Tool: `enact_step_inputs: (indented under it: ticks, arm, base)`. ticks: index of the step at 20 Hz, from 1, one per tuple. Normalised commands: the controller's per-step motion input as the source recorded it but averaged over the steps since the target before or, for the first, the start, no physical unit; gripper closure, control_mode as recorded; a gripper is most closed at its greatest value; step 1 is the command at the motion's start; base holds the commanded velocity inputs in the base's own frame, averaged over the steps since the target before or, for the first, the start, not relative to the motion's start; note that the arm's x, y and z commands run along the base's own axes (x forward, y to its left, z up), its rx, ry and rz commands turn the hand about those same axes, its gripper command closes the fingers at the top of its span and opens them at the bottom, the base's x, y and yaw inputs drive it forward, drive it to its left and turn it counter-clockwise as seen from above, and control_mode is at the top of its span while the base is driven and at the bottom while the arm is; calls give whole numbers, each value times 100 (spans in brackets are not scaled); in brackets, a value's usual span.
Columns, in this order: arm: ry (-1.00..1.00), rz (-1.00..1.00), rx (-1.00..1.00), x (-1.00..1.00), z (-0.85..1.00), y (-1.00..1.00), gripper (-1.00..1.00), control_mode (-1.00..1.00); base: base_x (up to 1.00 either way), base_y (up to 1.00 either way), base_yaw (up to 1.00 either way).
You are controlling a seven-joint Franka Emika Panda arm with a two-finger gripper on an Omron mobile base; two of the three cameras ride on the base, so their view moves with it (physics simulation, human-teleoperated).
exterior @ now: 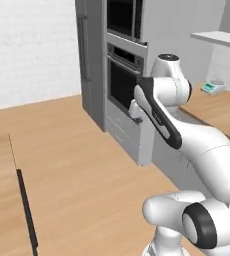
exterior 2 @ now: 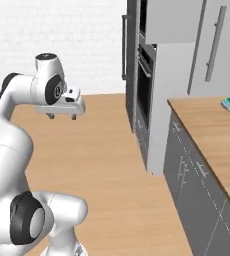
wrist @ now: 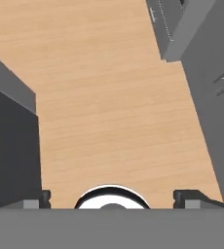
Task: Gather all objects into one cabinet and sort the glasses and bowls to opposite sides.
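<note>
From the left, the arm is folded high over the wooden floor (exterior: 87,165) before the oven tower (exterior: 124,75). From the right, the gripper (exterior 2: 62,116) hangs empty above the floor, jaws spread wide, with a grey-doored cabinet (exterior 2: 219,45) above the counter (exterior 2: 212,130). From the hand, both fingertips (wrist: 42,197) stand far apart over bare floor.

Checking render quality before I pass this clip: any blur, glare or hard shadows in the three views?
Left base view: even flat light, soft edges, faint sheen on the arm, no hard shadows. Right base view: sharp enough; the cabinet handle reads cleanly, no glare on the counter. Hand view: floor grain slightly soft; open gripper tips dark, no cast shadow.
</note>
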Motion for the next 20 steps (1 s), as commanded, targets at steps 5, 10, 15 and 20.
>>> enact_step_inputs:
  ticks: [5, 10, 15, 20]
  arm:
    - [0, 0, 0, 0, 0, 0, -100, 100]
    - [0, 0, 0, 0, 0, 0, -100, 100]
    - [0, 0, 0, 0, 0, 0, -100, 100]
    - [0, 0, 0, 0, 0, 0, -100, 100]
  base:
    - [46, 8, -45]
    - [100, 41, -2]
    - [98, 20, -17]
    - [79, 0, -55]
